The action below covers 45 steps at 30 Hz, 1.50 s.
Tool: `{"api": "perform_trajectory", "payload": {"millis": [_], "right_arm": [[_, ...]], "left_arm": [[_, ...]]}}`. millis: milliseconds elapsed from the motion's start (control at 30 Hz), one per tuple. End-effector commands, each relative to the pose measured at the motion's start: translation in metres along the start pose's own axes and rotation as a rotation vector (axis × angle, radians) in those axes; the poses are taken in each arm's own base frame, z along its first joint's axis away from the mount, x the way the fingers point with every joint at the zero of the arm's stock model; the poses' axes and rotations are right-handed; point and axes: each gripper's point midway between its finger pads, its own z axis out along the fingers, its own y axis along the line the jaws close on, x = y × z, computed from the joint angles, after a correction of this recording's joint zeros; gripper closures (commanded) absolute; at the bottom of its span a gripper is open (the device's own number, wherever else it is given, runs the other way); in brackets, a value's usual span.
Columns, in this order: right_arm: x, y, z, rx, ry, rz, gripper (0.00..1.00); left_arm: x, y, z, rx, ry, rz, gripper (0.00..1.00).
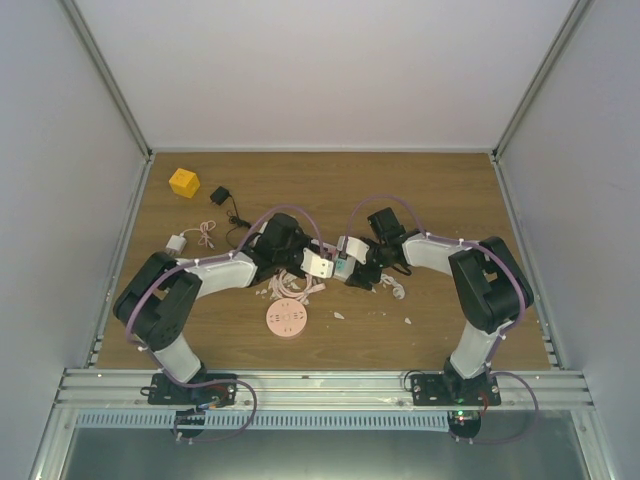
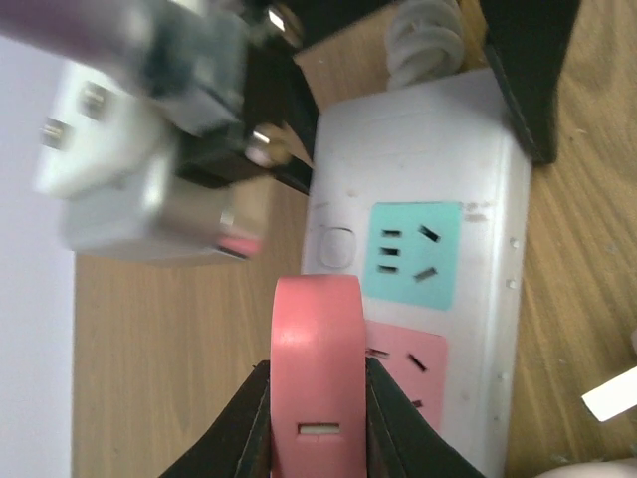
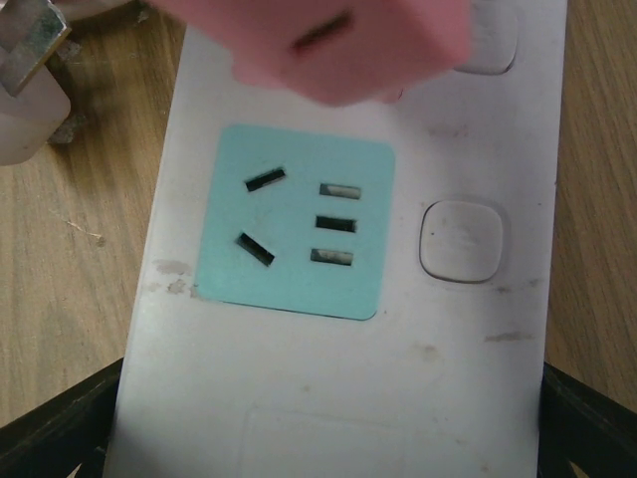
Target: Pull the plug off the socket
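One pink plug point(image 2: 318, 368) pinched inside left end effector point(image 2: 318, 423).

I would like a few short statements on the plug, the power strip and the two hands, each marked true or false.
1. The left hand is shut on the pink plastic plug. True.
2. The teal socket of the white plastic power strip holds a plug. False: it is empty.
3. The right hand grips the power strip by its two long sides. True.
4. The yellow cube lies at the near right of the wooden table. False: it lies far left.
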Motion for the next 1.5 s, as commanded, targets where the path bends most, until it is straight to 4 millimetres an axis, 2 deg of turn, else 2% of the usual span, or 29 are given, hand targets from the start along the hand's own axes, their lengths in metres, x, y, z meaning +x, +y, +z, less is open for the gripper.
{"api": "perform_trajectory", "payload": {"millis": [0, 267, 567, 733, 833, 967, 1100, 1300, 1467], "right_arm": [[0.014, 0.015, 0.009, -0.048, 0.046, -0.008, 0.67], [0.014, 0.015, 0.008, -0.048, 0.044, -0.008, 0.66], [0.004, 0.013, -0.001, -0.026, 0.012, -0.020, 0.50], [-0.003, 0.011, -0.006, -0.018, -0.008, -0.024, 0.41], [-0.008, 0.009, -0.011, -0.008, -0.022, -0.027, 0.35], [-0.018, 0.006, -0.020, 0.013, -0.049, -0.034, 0.20], [-0.029, 0.004, -0.030, 0.025, -0.079, -0.038, 0.11], [-0.055, 0.003, -0.055, 0.030, -0.148, -0.057, 0.08], [-0.082, 0.007, -0.081, 0.025, -0.235, -0.091, 0.05]], "left_arm": [[-0.022, 0.034, -0.019, -0.118, -0.073, 0.044, 0.86], [-0.022, 0.034, -0.022, -0.125, -0.062, 0.079, 0.86], [-0.017, 0.038, -0.037, -0.131, -0.032, 0.042, 0.87], [-0.018, 0.041, -0.052, -0.094, -0.048, -0.071, 0.87], [-0.024, 0.037, -0.060, -0.006, -0.073, -0.174, 0.87], [-0.033, 0.040, -0.072, 0.031, -0.093, -0.275, 0.87], [-0.045, 0.045, -0.091, 0.054, -0.124, -0.367, 0.86], [-0.065, 0.035, -0.116, 0.131, -0.168, -0.460, 0.86], [-0.070, 0.018, -0.129, 0.177, -0.174, -0.505, 0.84]]}}
